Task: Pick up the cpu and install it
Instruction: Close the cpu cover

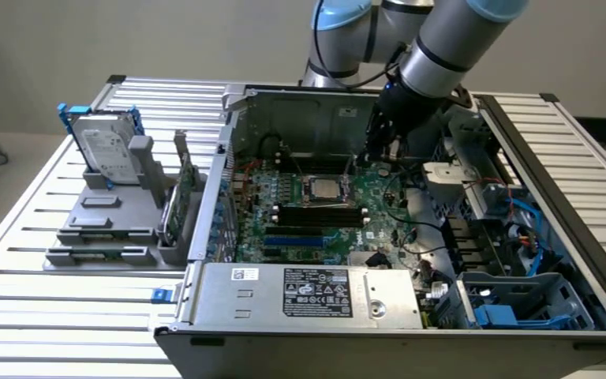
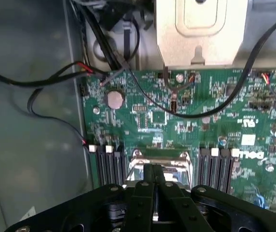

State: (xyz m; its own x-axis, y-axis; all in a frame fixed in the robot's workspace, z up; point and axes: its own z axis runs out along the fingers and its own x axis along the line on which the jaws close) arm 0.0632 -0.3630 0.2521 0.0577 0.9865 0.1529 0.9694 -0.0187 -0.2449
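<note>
Cpu (image 1: 325, 190) lies flat in socket (image 2: 181, 162) on motherboard (image 1: 377, 207), silvery top up, apparently seated where install needs it. Gripper (image 2: 153, 170) hovers just above, fingers pressed together, pinching nothing.

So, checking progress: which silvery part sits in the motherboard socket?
The cpu, the small square chip; the larger hard drive stands in the rack outside the case.
</note>
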